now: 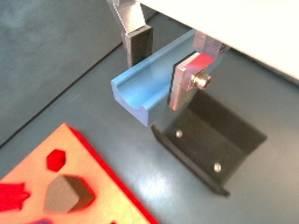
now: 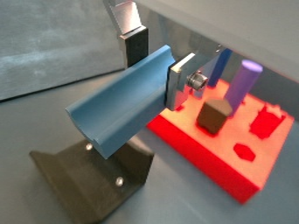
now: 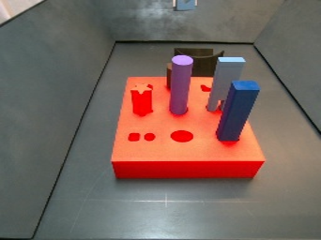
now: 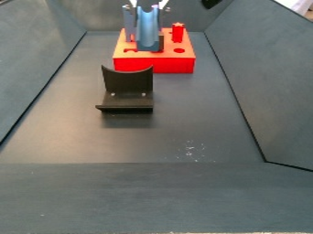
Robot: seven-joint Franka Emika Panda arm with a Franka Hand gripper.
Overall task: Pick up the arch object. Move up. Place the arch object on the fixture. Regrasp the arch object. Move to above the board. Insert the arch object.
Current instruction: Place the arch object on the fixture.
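Note:
The arch object (image 1: 146,83) is a short blue block with a curved groove. It sits between the fingers of my gripper (image 1: 158,79), which is shut on it and holds it in the air. Both wrist views show it, the arch (image 2: 117,109) in the gripper (image 2: 156,77). The black fixture (image 1: 216,140) stands on the floor below the held arch, with nothing on it, and shows in both side views (image 3: 194,54) (image 4: 126,84). The red board (image 3: 189,155) lies beyond the fixture. In one side view only a small grey bit shows at the top edge (image 3: 185,5); in the other both fingers of the gripper show.
On the board stand a purple cylinder (image 3: 181,82), a tall grey-blue block (image 3: 227,80) and a dark-blue tall block (image 3: 237,111). Grey walls enclose the dark floor (image 4: 159,146) on the sides. A corner of the board (image 1: 105,197) shows beside the fixture.

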